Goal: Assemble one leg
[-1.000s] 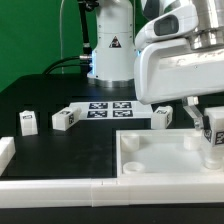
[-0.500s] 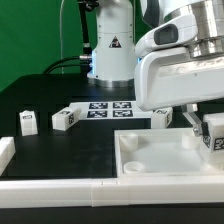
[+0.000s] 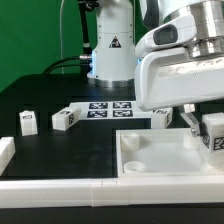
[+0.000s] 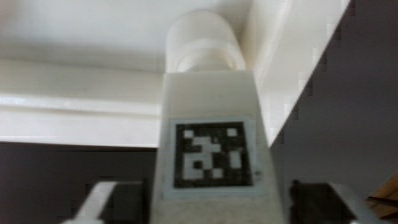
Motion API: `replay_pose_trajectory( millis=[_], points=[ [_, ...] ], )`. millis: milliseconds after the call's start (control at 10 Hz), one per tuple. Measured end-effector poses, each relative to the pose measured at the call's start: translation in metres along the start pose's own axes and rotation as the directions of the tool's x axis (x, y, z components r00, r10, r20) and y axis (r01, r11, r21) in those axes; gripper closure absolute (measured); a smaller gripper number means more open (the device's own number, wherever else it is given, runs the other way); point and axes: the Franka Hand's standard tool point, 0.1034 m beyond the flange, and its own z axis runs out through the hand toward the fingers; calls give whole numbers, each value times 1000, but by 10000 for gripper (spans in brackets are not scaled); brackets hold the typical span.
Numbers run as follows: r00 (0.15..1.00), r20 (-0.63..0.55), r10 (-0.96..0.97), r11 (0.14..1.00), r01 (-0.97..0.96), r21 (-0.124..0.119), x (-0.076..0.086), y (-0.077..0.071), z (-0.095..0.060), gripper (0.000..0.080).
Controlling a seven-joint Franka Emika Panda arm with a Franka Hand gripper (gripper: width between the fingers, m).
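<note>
My gripper (image 3: 210, 128) is opening around a leg (image 3: 213, 134), a white block with a black-and-white tag, at the far right corner of the large white tray-like part (image 3: 150, 163) at the exterior view's right. In the wrist view the leg (image 4: 210, 120) stands between my fingers (image 4: 107, 203), tag facing the camera, its rounded tip at the tray's corner (image 4: 71, 95). Three more legs lie on the black table: one at the left (image 3: 28, 122), one beside the marker board (image 3: 64, 119), one behind the tray (image 3: 162, 117).
The marker board (image 3: 104, 108) lies in the middle of the table in front of the robot base (image 3: 110, 50). A white rail (image 3: 60, 187) runs along the near edge, with a white block (image 3: 5, 150) at the left edge.
Over the second the gripper sank slightly with the leg. The gripper has opened slightly in the last half second.
</note>
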Motion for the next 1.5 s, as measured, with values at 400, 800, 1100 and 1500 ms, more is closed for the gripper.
replay_pose_trajectory(
  millis=[400,800,1100,1500],
  points=[
    [1000,0,0,1000,0,0,0,0,0,161],
    [1000,0,0,1000,0,0,0,0,0,150],
    [1000,0,0,1000,0,0,0,0,0,150],
    [999,41,1,1000,-1,1,4,2,-8,150]
  ],
)
